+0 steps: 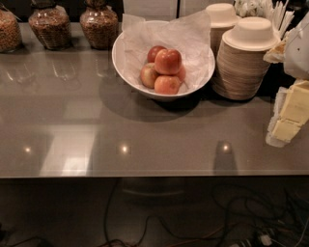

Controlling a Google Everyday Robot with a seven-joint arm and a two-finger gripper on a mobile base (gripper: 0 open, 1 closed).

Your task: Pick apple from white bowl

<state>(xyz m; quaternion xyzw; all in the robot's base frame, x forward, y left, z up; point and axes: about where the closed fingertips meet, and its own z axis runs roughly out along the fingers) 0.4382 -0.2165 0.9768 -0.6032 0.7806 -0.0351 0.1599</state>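
The white bowl [126, 72] sits at the back middle of the grey counter, lined with crinkled white paper [193, 38]. Several red-yellow apples lie piled in it; the top apple [168, 61] rests on the others. My gripper [288, 115], with pale yellow pads on a white arm, hangs at the right edge of the view, above the counter. It is to the right of the bowl and clear of it, a little nearer than the bowl stacks. It holds nothing that I can see.
Two stacks of beige disposable bowls [244, 67] stand right next to the white bowl, between it and my gripper. Three glass jars [99, 24] line the back left. White cutlery [270, 12] stands at the back right. The counter's front edge [145, 174] runs across, with cables below it.
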